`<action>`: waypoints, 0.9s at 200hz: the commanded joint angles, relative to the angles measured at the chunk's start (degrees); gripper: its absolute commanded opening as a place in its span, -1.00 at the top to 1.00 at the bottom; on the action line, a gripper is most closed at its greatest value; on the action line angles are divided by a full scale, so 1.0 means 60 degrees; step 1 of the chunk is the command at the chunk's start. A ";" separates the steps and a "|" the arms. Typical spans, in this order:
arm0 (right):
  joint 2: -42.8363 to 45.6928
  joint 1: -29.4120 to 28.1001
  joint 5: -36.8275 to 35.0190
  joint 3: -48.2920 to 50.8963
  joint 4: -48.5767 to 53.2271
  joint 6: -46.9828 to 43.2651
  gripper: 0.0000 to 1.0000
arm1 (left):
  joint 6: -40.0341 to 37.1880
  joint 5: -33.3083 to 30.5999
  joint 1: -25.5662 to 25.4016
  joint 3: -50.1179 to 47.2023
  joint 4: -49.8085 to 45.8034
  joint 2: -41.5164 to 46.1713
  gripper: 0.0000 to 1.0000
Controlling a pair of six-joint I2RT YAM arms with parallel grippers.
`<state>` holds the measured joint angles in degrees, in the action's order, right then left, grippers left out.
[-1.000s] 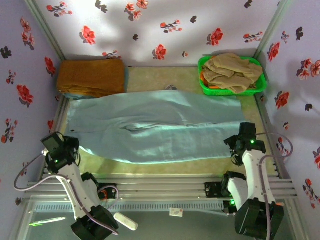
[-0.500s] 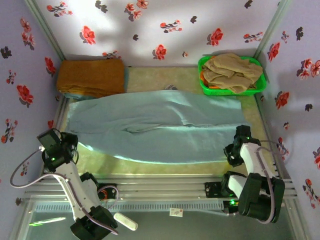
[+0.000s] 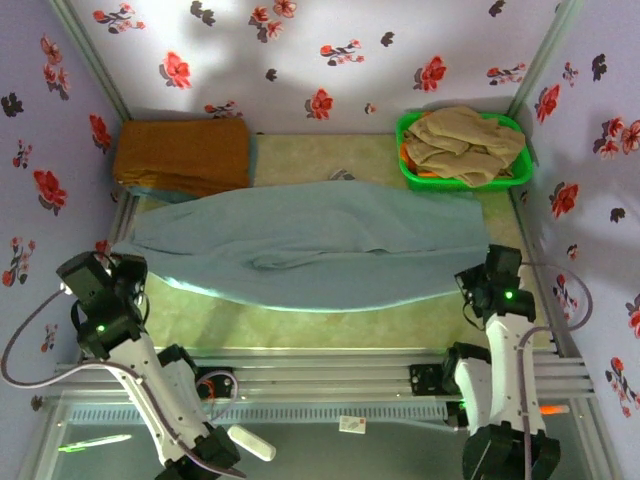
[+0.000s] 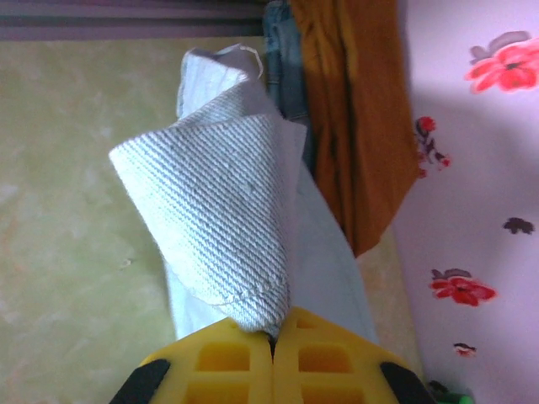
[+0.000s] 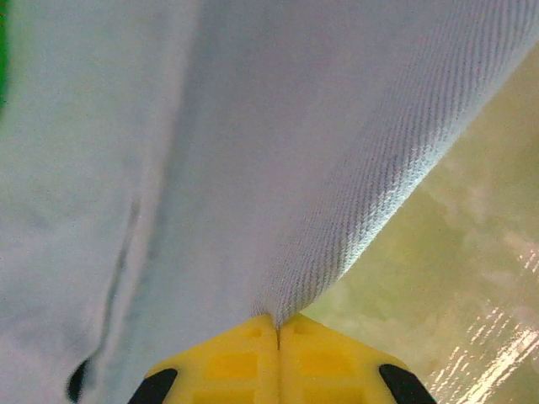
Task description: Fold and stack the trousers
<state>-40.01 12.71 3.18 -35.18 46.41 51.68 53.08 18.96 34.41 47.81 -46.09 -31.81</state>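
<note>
Pale blue trousers (image 3: 310, 250) lie spread lengthwise across the middle of the surface (image 3: 300, 325), L edge to R edge. L claw (image 4: 272, 337) is clamped on a trouser corner by the L edge; R claw (image 5: 278, 324) is pinched tight on the fabric's other end by the R edge. Folded brown cloth (image 3: 182, 155) sits in the far-L corner, green basket (image 3: 405, 160) w/ tan garment (image 3: 465, 140) in the far-R corner.

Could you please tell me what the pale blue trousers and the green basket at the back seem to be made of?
The trousers: a woven cloth, probably cotton twill, matte; fine diagonal ribs show in both wrist views and it drapes softly. The green basket: likely moulded plastic, bright and evenly coloured, with a stiff rim.
</note>
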 commanded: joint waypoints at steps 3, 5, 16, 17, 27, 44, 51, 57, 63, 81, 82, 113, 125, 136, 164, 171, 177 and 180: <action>0.0073 -0.0001 -0.0600 -0.1202 0.0241 -0.0805 1.00 | 0.0299 0.0449 0.0060 0.0881 0.0494 -0.0493 1.00; 0.0043 -0.0003 -0.0621 -0.1283 0.0220 -0.0835 1.00 | 0.0314 0.0496 0.0056 0.0927 0.0559 -0.0574 1.00; -0.0280 0.0006 -0.0585 -0.1691 -0.0078 -0.1062 1.00 | 0.0463 0.0753 0.0063 0.1126 0.1026 -0.1040 1.00; -0.0364 0.0006 -0.0577 -0.1768 -0.0134 -0.1090 1.00 | 0.0481 0.0760 0.0057 0.1149 0.1057 -0.1084 1.00; -0.0920 0.0004 -0.0533 -0.2168 -0.0373 -0.1160 1.00 | 0.0653 0.0774 0.0038 0.1354 0.1487 -0.1546 1.00; -0.2306 -0.0003 -0.0217 -0.2852 -0.1036 -0.1248 1.00 | 0.0820 0.0736 -0.0053 0.1914 0.2162 -0.2612 1.00; -0.2952 -0.0023 -0.0053 -0.3099 -0.1439 -0.1239 1.00 | 0.0763 0.0718 -0.0222 0.2246 0.2438 -0.3155 1.00; -0.3538 -0.0032 0.0180 -0.3315 -0.1774 -0.1132 1.00 | 0.0705 0.0585 -0.0412 0.2571 0.2557 -0.3629 1.00; -0.4131 -0.0038 0.0341 -0.3660 -0.1942 -0.1039 1.00 | 0.0631 0.0407 -0.0652 0.2881 0.2672 -0.4108 1.00; -0.5661 -0.0219 0.0450 -0.4608 -0.2466 -0.0984 1.00 | 0.0208 0.0264 -0.1313 0.3866 0.3023 -0.5668 1.00; -0.5744 -0.0231 0.0436 -0.4661 -0.2500 -0.0983 1.00 | 0.0192 0.0258 -0.1342 0.3925 0.3015 -0.5771 1.00; -0.8254 -0.1001 0.0077 -0.6972 -0.2376 -0.1710 1.00 | -0.0080 0.0034 -0.1910 0.4801 0.3483 -0.7823 1.00; -0.9099 -0.1268 -0.0125 -0.7820 -0.2188 -0.1919 1.00 | -0.0007 0.0059 -0.1916 0.4831 0.3823 -0.8359 1.00; -0.9679 -0.1433 -0.0467 -0.8382 -0.2040 -0.2040 1.00 | -0.0174 0.0231 -0.1925 0.5152 0.3700 -0.8931 1.00; -1.0996 -0.1527 -0.0559 -0.9527 -0.1780 -0.2130 1.00 | -0.0394 0.0458 -0.2014 0.5769 0.3448 -1.0100 1.00; -1.1274 -0.1552 -0.0509 -0.9759 -0.1703 -0.2157 1.00 | -0.0422 0.0434 -0.2065 0.5813 0.3521 -1.0264 1.00; -1.1486 -0.1583 -0.0508 -0.9937 -0.1620 -0.2157 1.00 | -0.0419 0.0383 -0.2111 0.5840 0.3562 -1.0403 1.00; -1.1573 -0.1597 -0.0535 -1.0002 -0.1593 -0.2167 1.00 | -0.0421 0.0392 -0.2137 0.5868 0.3585 -1.0476 1.00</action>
<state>-105.32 2.90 4.19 -90.72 34.61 40.66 53.04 22.13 22.13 79.57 -27.90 -92.58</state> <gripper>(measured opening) 0.051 0.063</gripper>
